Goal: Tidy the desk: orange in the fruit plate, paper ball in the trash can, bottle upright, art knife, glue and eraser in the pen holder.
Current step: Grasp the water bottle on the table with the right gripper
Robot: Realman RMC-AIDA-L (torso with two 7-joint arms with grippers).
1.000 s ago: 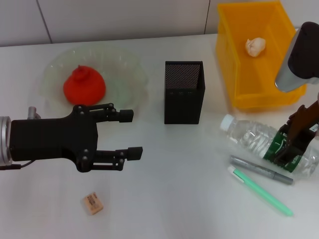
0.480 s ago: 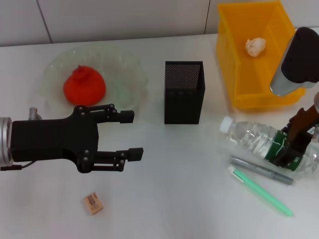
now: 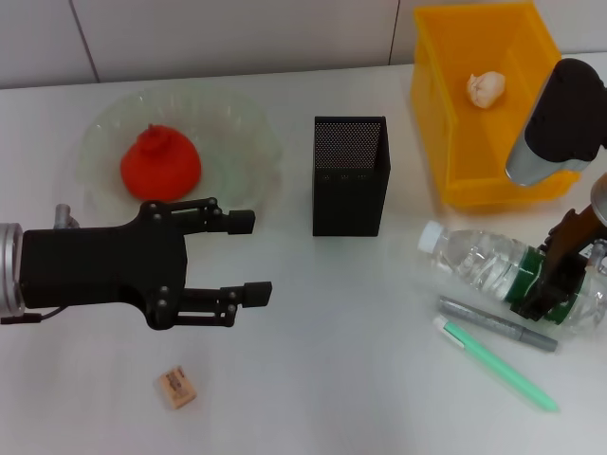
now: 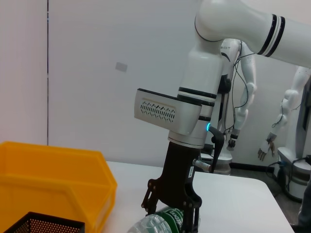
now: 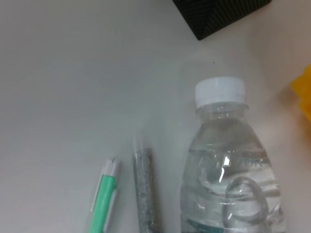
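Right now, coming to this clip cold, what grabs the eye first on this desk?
The left gripper fills the near left of the head view, open and hovering above the table between the orange in the fruit plate and the eraser. At far right, the right gripper clamps the lying bottle at its green label. Behind it, the yellow trash can holds the paper ball.

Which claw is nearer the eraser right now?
Left. The left claw hovers open high above the table between the fruit plate and the eraser; the right claw is far across the desk, gripping the lying bottle.
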